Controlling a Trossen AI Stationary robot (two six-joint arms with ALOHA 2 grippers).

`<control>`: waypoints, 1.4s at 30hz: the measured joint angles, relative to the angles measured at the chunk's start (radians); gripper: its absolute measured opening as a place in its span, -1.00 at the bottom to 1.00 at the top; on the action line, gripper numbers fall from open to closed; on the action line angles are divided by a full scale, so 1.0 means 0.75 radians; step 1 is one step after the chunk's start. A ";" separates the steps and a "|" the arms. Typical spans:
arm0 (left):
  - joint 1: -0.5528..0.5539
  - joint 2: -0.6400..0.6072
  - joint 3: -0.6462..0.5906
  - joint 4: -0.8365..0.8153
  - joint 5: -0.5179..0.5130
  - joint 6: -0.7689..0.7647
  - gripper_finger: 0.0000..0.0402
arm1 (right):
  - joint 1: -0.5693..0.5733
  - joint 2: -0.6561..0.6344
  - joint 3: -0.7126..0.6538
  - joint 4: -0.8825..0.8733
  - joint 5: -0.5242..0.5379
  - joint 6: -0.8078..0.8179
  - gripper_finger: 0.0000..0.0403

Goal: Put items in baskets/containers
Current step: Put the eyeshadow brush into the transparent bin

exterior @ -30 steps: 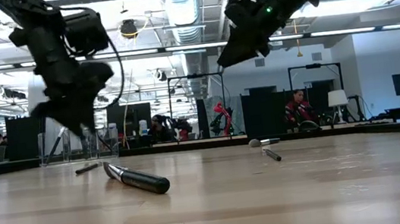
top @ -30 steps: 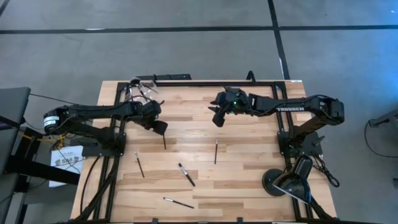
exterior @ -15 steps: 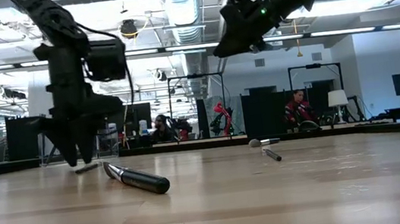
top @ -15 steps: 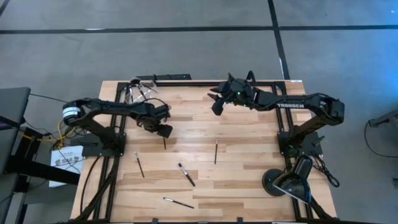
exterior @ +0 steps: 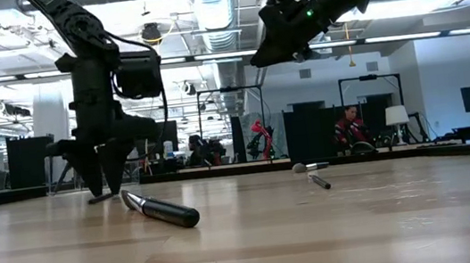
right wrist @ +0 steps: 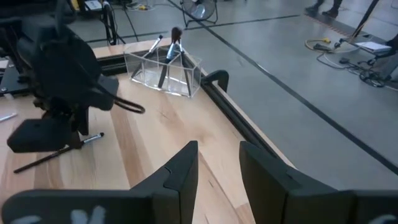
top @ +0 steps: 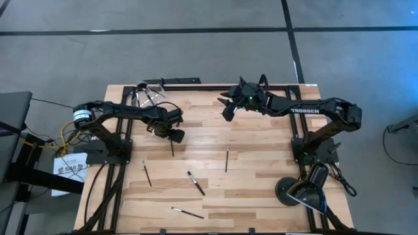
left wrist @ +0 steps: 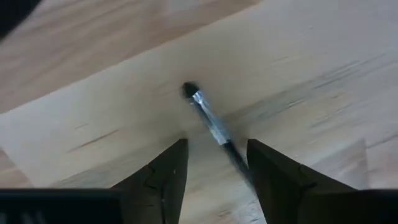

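High view – left gripper (top: pixel 174 137) straddles brush (top: pixel 172 149).

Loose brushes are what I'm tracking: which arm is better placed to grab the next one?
Left. The left gripper hangs low with open jaws straddling a brush on the table. The right gripper is raised, empty, away from any brush.

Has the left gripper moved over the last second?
Yes. The left gripper has shifted slightly rightward and come down toward the table, and now stands open over the brush lying beneath it.
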 joint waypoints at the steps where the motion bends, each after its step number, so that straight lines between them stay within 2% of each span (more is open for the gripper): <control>1: 0.000 0.013 0.003 -0.001 0.000 0.006 -0.20 | 0.000 0.000 0.000 0.010 0.000 -0.001 -0.47; 9: -0.003 0.011 -0.002 -0.012 -0.071 0.132 -0.38 | 0.000 0.000 0.000 0.029 0.000 -0.001 -0.47; 20: -0.003 0.001 -0.004 -0.006 -0.148 0.301 -0.93 | 0.002 0.000 0.000 -0.004 -0.065 0.003 -0.47; 23: -0.001 0.001 -0.004 0.012 -0.198 0.349 -0.93 | 0.003 0.000 0.000 -0.019 -0.069 0.003 -0.47; 30: 0.001 -0.037 -0.011 0.080 -0.215 0.504 -0.94 | 0.002 0.000 0.000 -0.046 -0.070 0.003 -0.47; 34: 0.000 -0.129 -0.011 0.102 -0.253 0.579 -0.96 | 0.002 0.000 0.000 -0.047 -0.070 0.003 -0.47; 42: 0.012 -0.432 -0.009 0.142 -0.357 0.645 -0.97 | 0.002 0.000 0.000 -0.060 -0.069 0.004 -0.47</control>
